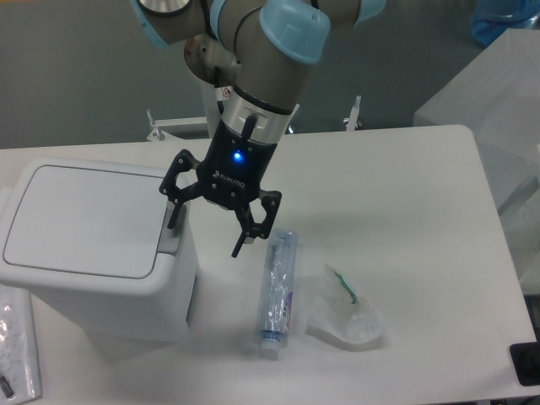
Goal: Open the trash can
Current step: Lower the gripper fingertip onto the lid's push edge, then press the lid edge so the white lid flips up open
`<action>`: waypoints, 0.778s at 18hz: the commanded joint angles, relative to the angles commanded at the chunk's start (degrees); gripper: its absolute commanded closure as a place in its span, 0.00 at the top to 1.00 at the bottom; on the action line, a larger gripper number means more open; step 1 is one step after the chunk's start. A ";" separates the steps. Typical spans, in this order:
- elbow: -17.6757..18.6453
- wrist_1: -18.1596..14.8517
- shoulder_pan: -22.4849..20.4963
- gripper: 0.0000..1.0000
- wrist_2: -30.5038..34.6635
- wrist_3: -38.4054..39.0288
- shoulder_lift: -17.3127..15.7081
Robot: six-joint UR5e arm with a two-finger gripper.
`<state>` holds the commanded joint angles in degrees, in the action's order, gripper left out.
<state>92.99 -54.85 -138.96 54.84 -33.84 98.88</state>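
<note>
The white trash can stands at the left of the table, its flat lid down and shut. Its grey push-button latch sits at the lid's right edge. My gripper hangs over the can's right side with its fingers spread wide and empty. The left fingertip is just above the latch. The right fingertip hangs past the can, over the table.
A clear plastic bottle lies on the table right of the can. A crumpled clear wrapper with a green mark lies beside it. A plastic bag lies at the front left. A dark object sits at the table's right edge.
</note>
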 joint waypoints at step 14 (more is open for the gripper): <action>0.17 1.85 0.00 1.00 0.26 0.00 1.32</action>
<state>93.16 -53.00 -138.95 55.11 -33.84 100.19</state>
